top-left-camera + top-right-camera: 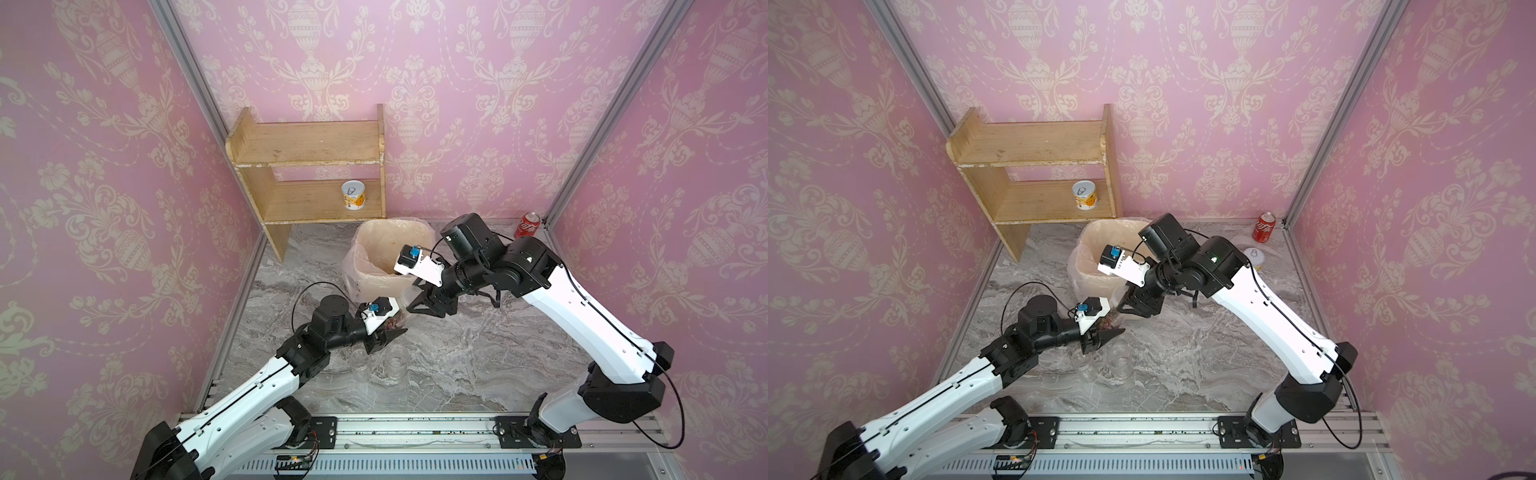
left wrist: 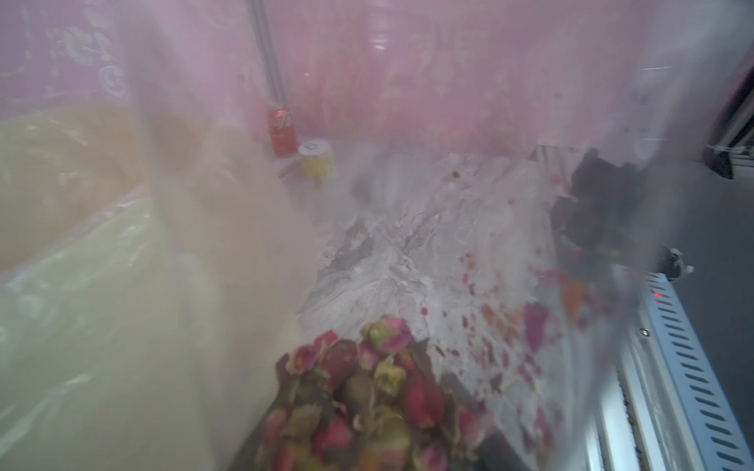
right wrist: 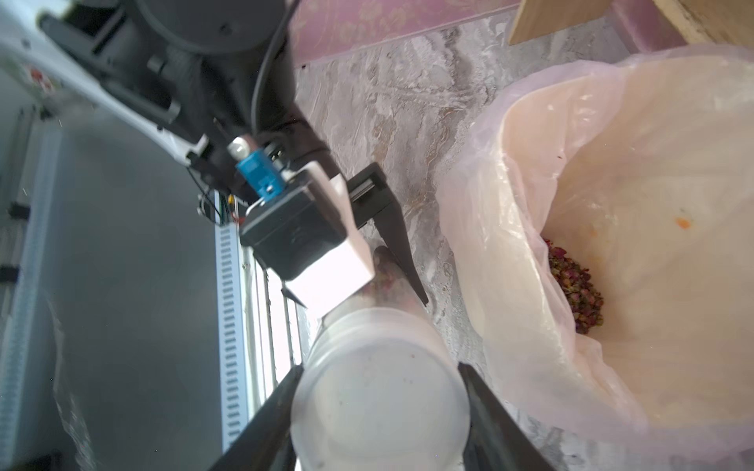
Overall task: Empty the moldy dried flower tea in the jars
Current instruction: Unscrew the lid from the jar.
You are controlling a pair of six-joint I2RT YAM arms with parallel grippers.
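Step in hand: opening the last full jar (image 1: 398,319). The left end effector (image 1: 392,332) is clamped on its body, tilted, just beside the bin (image 1: 386,245), with tea (image 2: 359,399) inside. The right end effector (image 3: 379,369) is closed on the lid (image 3: 379,412). Two empty jars (image 1: 397,361) stand on the table (image 1: 478,353), and there's a tea heap in the bin. Next: pull or twist the lid off with the left grip firm, then tip the jar over the bin.
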